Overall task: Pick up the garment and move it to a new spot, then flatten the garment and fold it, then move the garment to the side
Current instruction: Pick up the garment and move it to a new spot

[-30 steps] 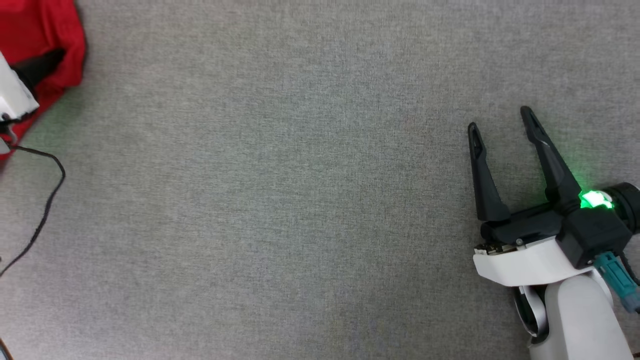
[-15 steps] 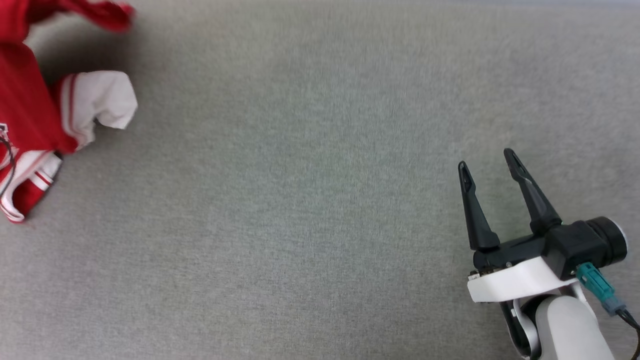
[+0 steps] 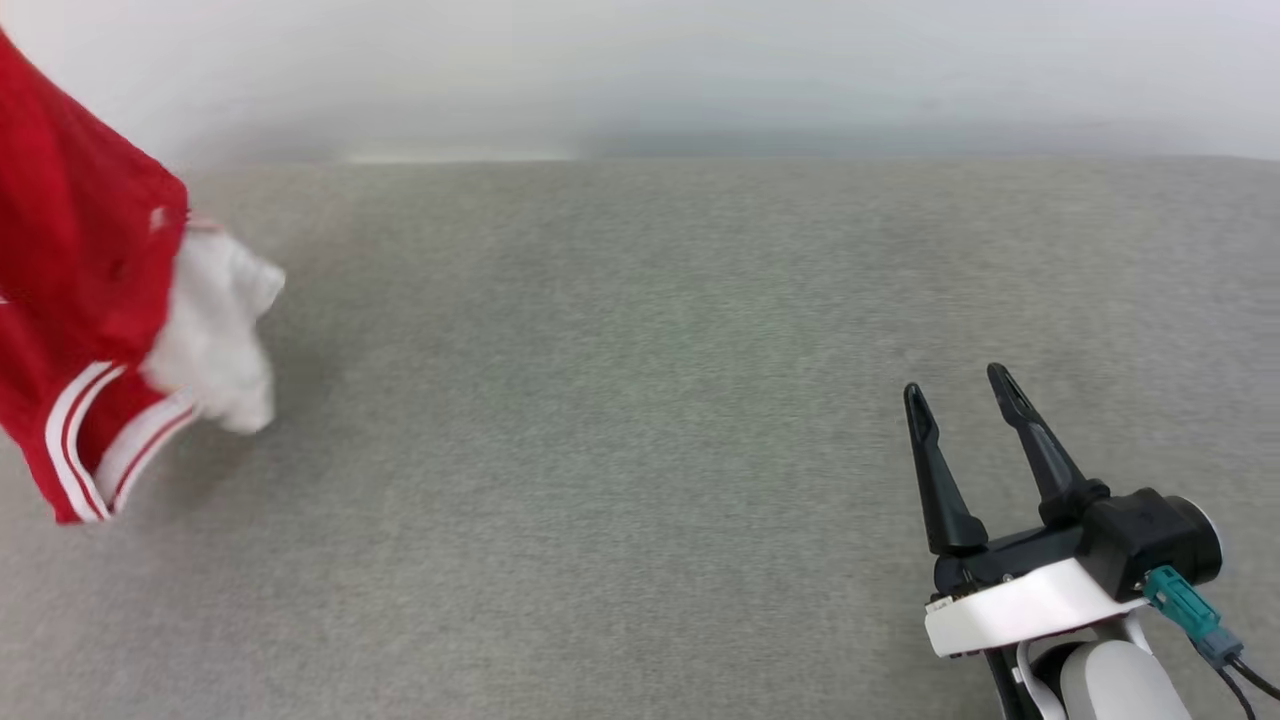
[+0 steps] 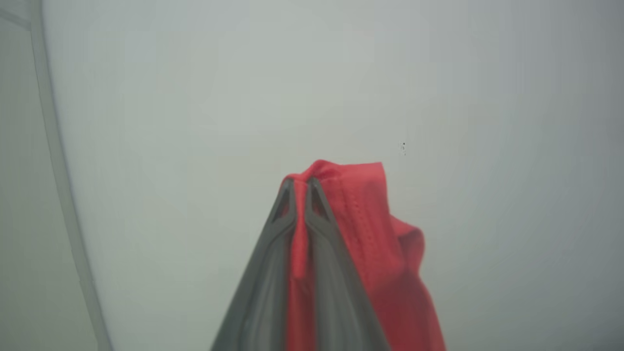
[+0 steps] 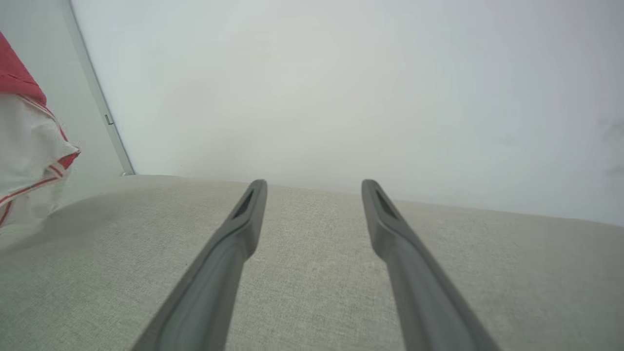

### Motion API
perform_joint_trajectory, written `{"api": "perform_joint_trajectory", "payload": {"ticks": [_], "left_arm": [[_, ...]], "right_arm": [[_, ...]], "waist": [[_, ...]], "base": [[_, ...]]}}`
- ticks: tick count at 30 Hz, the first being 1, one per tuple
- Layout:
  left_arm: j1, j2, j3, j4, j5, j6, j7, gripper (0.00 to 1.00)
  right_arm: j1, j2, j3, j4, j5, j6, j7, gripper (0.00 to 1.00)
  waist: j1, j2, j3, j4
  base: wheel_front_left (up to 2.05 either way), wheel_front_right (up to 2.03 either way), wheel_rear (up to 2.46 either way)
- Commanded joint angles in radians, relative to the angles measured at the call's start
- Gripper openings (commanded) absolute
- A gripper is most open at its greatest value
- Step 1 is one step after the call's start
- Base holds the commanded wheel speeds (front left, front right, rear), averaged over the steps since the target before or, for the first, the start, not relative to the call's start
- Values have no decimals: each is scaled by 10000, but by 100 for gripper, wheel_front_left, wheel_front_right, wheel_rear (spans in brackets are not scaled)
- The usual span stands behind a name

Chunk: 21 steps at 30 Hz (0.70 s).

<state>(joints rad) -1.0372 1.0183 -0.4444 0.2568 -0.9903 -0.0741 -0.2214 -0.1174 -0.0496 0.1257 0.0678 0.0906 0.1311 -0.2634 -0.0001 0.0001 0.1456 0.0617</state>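
The garment (image 3: pixel 90 300), red with a white sleeve panel and red-and-white striped trim, hangs in the air at the far left of the head view, its lower folds near the grey surface. In the left wrist view my left gripper (image 4: pixel 301 184) is shut on a fold of the red garment (image 4: pixel 370 219), which bunches over the fingertips and drapes down the right side. My right gripper (image 3: pixel 960 385) stands open at the lower right of the head view, nothing between its fingers. The right wrist view shows the right gripper (image 5: pixel 314 184) open above the fabric surface, the garment (image 5: pixel 29 141) at the far left edge.
A grey woven surface (image 3: pixel 620 400) spreads across the head view up to a pale wall (image 3: pixel 700 70) at the back. A thin vertical wall seam (image 5: pixel 97 97) shows in the right wrist view.
The head camera has tilted up, bringing the wall into view. The garment has been lifted off the surface and now hangs at the left. The right gripper stays open.
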Motion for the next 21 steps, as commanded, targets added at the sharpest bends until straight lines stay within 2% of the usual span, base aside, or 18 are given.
{"api": "perform_joint_trajectory", "payload": {"ticks": [1,9,14,18,21], "left_arm": [[-187,-112,30,-87,100,71,-56,0],[-1632,-887,-593,-560,1180,147,98,0],[-2393,-1571,-965,-457,1784,52,-48,0],[-2457,-2090,-1189,-524,1940,-64,-206,0],[-1931,-2490,-1628,-745,2096,-151,-275,0]], "right_arm": [[74,-10,5,-12,80,-7,-20,100],[-89,-7,-71,-158,278,-7,-20,100],[-105,-7,-228,-232,319,-7,-20,100],[-86,-2,-407,-296,360,-7,-20,100],[-30,-2,-515,-351,372,-7,-20,100]], "waist": [[1,-1,-251,-390],[1,-1,-191,-1673],[1,-1,1,-2440],[1,-1,173,-2850],[1,-1,259,-2976]], "base": [[0,0,0],[0,0,0],[0,0,0],[0,0,0],[0,0,0]]}}
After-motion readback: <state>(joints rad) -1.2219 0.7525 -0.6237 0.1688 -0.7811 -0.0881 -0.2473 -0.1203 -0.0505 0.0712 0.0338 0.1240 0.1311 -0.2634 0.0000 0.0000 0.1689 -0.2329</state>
